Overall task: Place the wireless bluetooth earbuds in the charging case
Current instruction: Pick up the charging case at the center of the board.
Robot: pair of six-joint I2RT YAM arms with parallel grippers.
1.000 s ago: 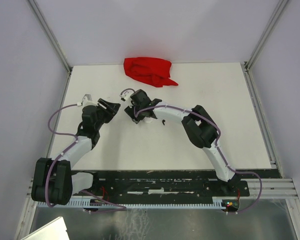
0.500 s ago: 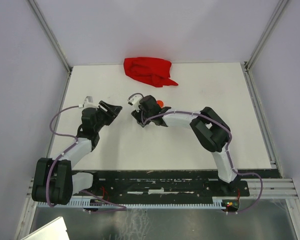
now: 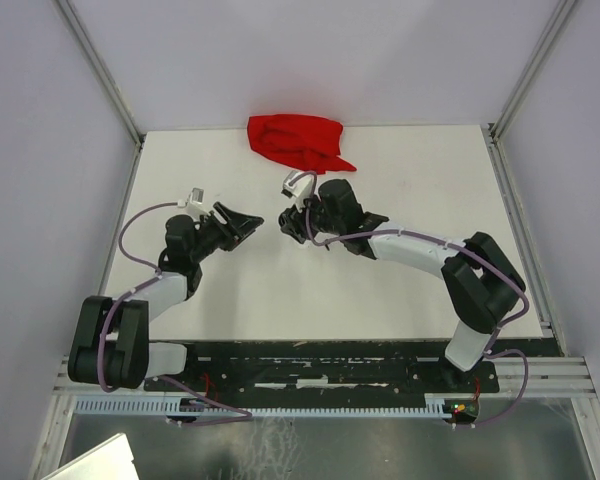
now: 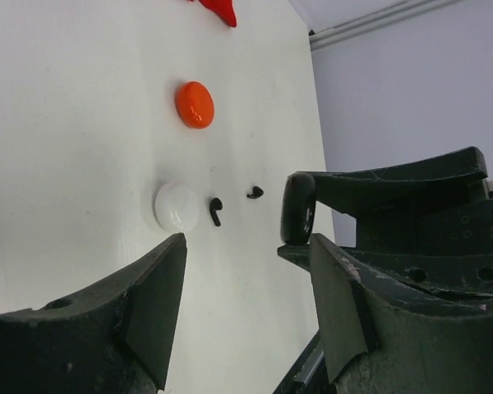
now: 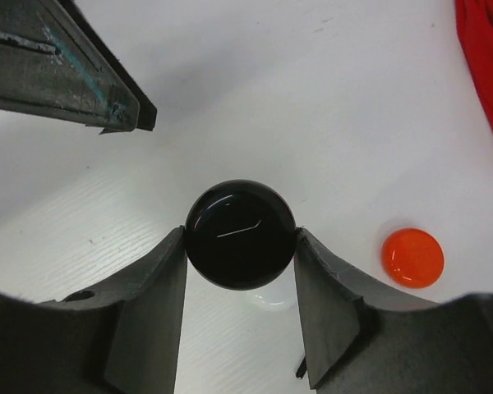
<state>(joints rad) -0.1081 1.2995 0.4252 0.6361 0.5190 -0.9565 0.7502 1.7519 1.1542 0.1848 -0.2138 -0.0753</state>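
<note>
My right gripper (image 5: 240,240) is shut on a round black charging case (image 5: 240,233), holding it by its rim above the table. From the left wrist that case (image 4: 297,208) shows edge-on between the right fingers. My left gripper (image 4: 246,254) is open and empty, a short way to the left of the case and pointing at it. Two tiny black earbuds (image 4: 216,211) (image 4: 255,193) lie on the table beside a round white case (image 4: 177,206). From above, the left gripper (image 3: 248,222) and the right gripper (image 3: 288,222) nearly meet tip to tip.
An orange-red round case (image 5: 412,257) lies on the table to the right of the held case, also visible further out past the white one (image 4: 195,104). A crumpled red cloth (image 3: 298,142) lies at the back edge of the table. Walls stand on both sides.
The right gripper has closed on the black case and carried it up and to the right while its arm stretched out. The left gripper has reached forward and right towards it.
</note>
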